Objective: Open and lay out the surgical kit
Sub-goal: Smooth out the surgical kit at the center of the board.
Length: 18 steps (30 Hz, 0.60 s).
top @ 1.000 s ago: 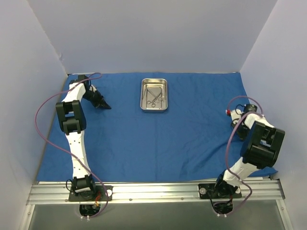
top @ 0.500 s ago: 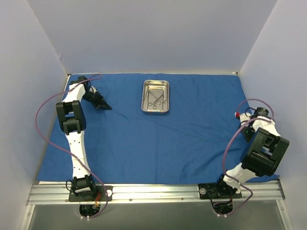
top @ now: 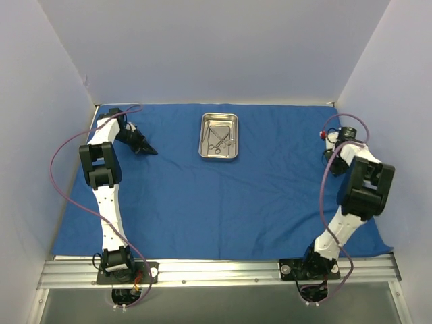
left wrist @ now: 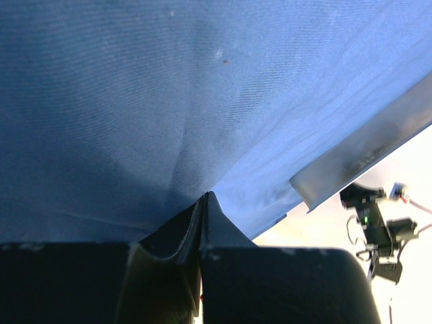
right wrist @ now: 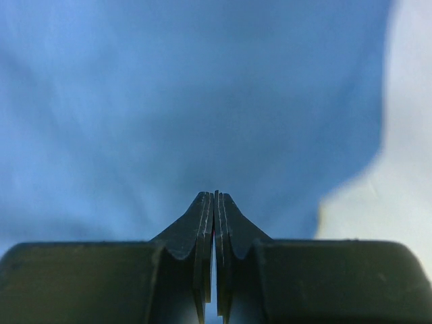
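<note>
Left claw and right claw, both pinched shut, one at each side of the laid-out kit!
Blue cloth wrap lies spread wide and flat, back edge up against the rear wall. Steel tray sits on it at back centre, thin silvery instruments lying inside. Left claw is down at the far-left part of the cloth, tips on the fabric and a crease running up to them; can't tell if any cloth is nipped. Right claw points down over the cloth near its right edge, holding nothing, well apart from the tray.
</note>
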{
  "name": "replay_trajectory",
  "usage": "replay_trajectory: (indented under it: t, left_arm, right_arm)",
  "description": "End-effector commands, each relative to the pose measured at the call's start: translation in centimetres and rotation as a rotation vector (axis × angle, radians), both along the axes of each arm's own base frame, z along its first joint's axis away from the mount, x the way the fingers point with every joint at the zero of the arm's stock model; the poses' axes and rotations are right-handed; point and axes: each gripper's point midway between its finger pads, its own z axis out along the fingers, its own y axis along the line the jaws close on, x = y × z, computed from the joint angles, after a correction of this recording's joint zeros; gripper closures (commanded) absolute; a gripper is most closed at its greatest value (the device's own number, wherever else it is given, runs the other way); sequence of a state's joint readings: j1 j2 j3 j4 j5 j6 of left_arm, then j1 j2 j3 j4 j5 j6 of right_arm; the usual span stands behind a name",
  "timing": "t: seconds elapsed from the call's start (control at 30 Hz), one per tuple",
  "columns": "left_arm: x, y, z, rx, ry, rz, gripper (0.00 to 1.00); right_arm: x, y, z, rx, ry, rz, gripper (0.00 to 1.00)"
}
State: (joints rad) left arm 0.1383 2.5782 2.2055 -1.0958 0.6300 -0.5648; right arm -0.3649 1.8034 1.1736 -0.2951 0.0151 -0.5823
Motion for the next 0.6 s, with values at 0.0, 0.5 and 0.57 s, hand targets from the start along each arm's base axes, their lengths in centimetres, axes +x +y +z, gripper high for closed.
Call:
replay_trajectory:
  t: [0.0, 0.5, 0.57]
  left_arm:
    - [0.6, 2.3, -3.8, 0.158, -0.028, -0.017, 0.97]
    - [1.7, 2.4, -4.0, 0.174, -0.024, 0.009, 0.96]
    - [1.7, 2.4, -4.0, 0.176, -0.025, 0.011, 0.96]
  right_arm:
    - [2.9, 1.3, -1.7, -0.023, 0.011, 0.001, 1.0]
    - [9.9, 2.0, -9.0, -0.003, 0.118, -0.033, 1.0]
    - [9.0, 1.6, -8.1, -0.029, 0.124, -0.022, 1.0]
